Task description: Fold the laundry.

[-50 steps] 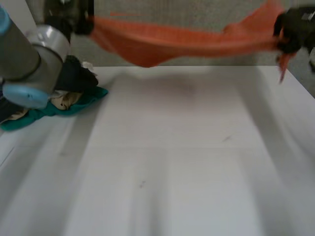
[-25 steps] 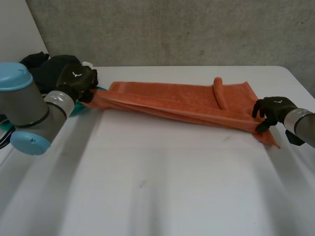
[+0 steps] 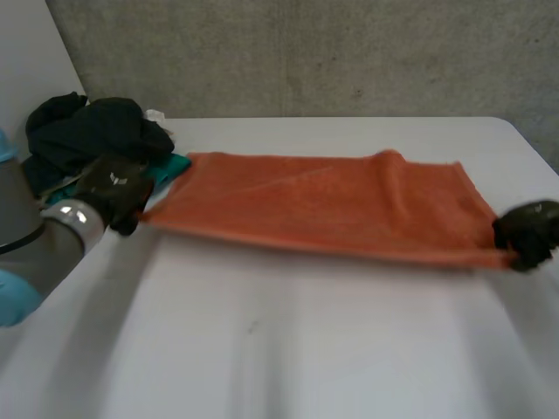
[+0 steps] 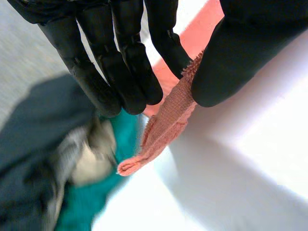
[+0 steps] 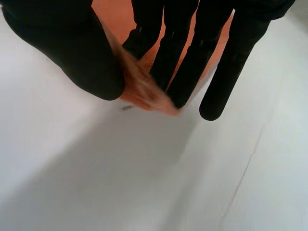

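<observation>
While the left hand [image 3: 112, 188] pinches one near corner of the orange towel [image 3: 323, 202], the right hand [image 3: 527, 234] pinches the other; the towel lies spread across the white desk [image 3: 288, 349]; dark and teal clothes [image 3: 92, 131] heap just beside the left hand.

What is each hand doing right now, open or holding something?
The left hand: shut, pinching a left corner of the orange towel.
The right hand: shut, pinching the towel's right corner.
</observation>
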You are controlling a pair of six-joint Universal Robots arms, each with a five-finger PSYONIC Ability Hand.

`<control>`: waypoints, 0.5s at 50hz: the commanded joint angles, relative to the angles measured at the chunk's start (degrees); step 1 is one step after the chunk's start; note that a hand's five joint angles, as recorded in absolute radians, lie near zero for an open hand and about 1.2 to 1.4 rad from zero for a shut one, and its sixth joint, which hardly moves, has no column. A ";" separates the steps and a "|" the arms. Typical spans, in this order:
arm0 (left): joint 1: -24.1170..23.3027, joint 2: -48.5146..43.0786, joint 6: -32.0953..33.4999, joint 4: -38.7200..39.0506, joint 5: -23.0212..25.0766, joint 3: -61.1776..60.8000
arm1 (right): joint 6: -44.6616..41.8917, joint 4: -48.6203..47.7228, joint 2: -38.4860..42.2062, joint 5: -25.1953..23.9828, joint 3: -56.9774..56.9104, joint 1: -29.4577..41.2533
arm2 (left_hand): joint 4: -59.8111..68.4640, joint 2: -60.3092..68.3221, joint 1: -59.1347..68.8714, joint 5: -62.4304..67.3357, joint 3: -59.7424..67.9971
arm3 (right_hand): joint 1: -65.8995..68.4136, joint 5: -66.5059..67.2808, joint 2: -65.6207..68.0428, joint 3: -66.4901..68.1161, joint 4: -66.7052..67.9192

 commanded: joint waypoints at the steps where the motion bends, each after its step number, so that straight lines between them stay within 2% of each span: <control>1: 2.03 5.24 11.19 -16.79 -1.81 -7.34 | -31.70 17.44 -3.46 3.32 6.63 -4.14 | 11.56 11.51 14.20 13.69 11.90 | 15.21 13.13 12.74 12.29 11.64; 4: 1.94 5.15 13.57 -20.92 -1.11 -7.61 | -30.58 14.99 -3.28 4.47 6.03 -3.44 | 11.56 11.51 14.20 13.69 11.90 | 15.21 13.13 12.74 12.29 11.64; 7: 0.80 4.63 13.40 -20.33 -0.93 -5.42 | -27.86 11.65 -3.02 4.21 4.36 -2.56 | 11.56 11.51 14.20 13.69 11.90 | 15.21 13.13 12.74 12.29 11.64; 18: -5.35 -7.41 0.84 -12.06 -4.53 15.49 | -15.02 -5.48 3.74 2.19 -4.34 2.80 | 11.56 11.51 14.20 13.69 11.90 | 15.21 13.13 12.74 12.29 11.64; 25: -8.08 -16.81 -2.77 -11.00 -10.85 29.99 | -7.29 -20.07 9.54 1.22 -9.62 4.91 | 11.56 11.51 14.20 13.69 11.90 | 15.21 13.13 12.74 12.29 11.64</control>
